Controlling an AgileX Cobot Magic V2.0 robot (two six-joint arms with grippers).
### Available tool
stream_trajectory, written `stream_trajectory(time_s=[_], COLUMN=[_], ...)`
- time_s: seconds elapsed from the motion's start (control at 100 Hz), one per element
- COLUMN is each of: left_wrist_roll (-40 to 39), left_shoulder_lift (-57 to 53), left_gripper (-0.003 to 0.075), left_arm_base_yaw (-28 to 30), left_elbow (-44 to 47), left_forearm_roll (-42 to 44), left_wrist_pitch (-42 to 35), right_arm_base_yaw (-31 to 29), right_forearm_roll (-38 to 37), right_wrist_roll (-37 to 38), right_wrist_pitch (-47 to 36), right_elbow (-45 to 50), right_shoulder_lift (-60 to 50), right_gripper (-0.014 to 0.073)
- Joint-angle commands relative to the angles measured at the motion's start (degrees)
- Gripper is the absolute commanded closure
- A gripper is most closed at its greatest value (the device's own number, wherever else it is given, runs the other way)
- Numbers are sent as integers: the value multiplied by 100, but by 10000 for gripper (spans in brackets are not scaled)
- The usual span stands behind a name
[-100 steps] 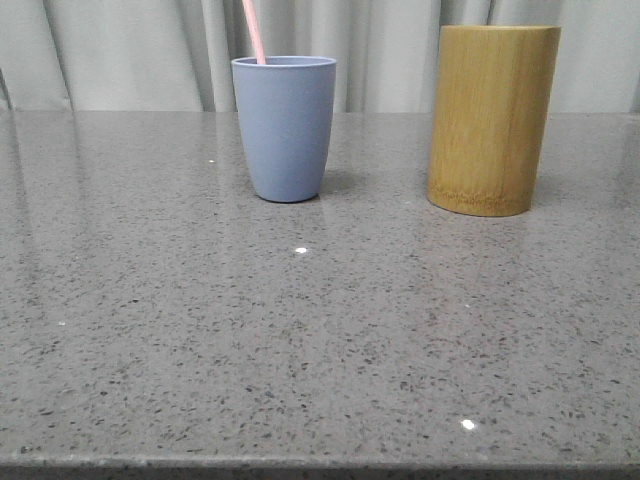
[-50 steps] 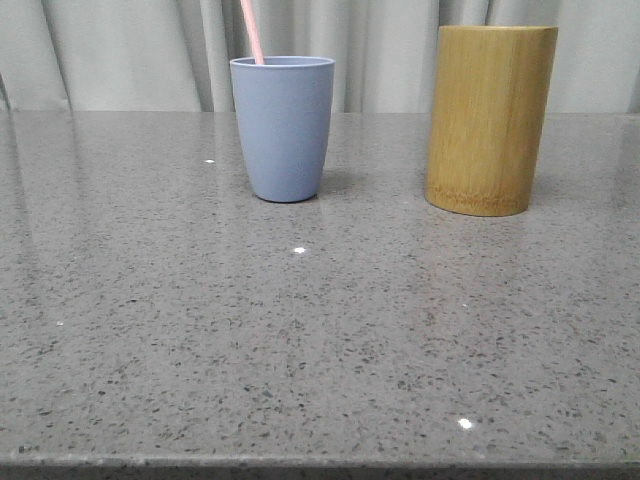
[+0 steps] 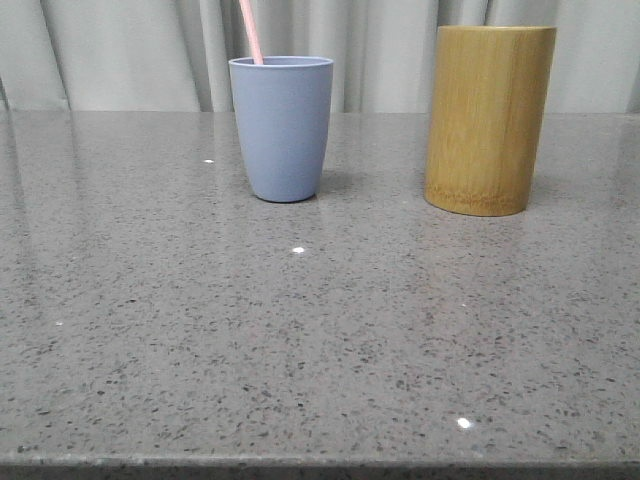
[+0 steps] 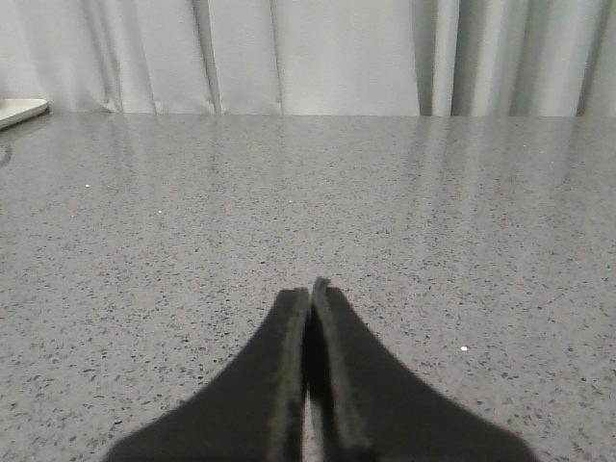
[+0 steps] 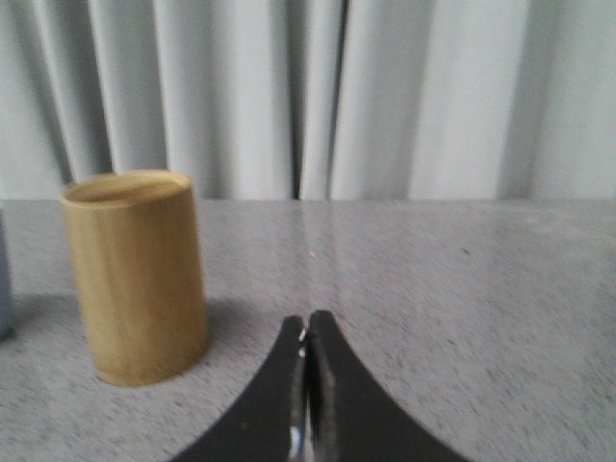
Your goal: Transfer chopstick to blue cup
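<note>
The blue cup [image 3: 281,128] stands upright on the grey speckled table, left of centre in the front view. A pale pink chopstick [image 3: 251,32] pokes out of it, leaning left; only its upper end shows. Neither gripper appears in the front view. In the left wrist view my left gripper [image 4: 310,292] is shut with nothing between its jaws, above bare tabletop. In the right wrist view my right gripper [image 5: 306,322] is shut and empty, with the bamboo holder [image 5: 136,275] a short way off to one side. A sliver of the blue cup [image 5: 4,294] shows at that view's edge.
A tall yellow-brown bamboo cylinder holder [image 3: 489,119] stands to the right of the blue cup. Grey curtains hang behind the table's far edge. The table's front edge [image 3: 320,465] runs along the bottom of the front view. A pale object [image 4: 19,110] lies at the far corner in the left wrist view.
The front view has drifted very slightly; cup and bamboo holder sit a few pixels further left in the frame. The chopstick and the cup themselves have not moved.
</note>
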Motion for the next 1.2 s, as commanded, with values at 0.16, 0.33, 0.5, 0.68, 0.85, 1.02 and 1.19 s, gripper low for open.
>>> stream_trajectory(time_s=[0.16,0.33,0.5,0.68,0.85,1.02,1.19], left_wrist_roll=[-17,-17,-17,-17,-17,-17,-17], left_shoulder_lift=[-209,-209,-209,-209,-209,-209,-209], left_gripper=[739,739,739,739,739,739,739], left_arm_base_yaw=[1,1,1,1,1,1,1], left_elbow=[57,57,57,57,57,57,57], left_forearm_roll=[-36,-36,-36,-36,-36,-36,-36], left_wrist_pitch=[-490,-490,-490,-490,-490,-490,-490], right_arm_base_yaw=[-542,-739,-739,-739,-739,-739,-739], right_forearm_roll=[-52,-71,-138,-138,-138,-138,-138], right_wrist_roll=[38,37,37,37,37,37,37], right_wrist_pitch=[-510,-306,-10,158,158,158,158], right_elbow=[528,570,570,570,570,570,570], right_shoulder_lift=[-487,-773,-863,-863,-863,-863,-863], right_gripper=[664,664,664,664,664,664,664])
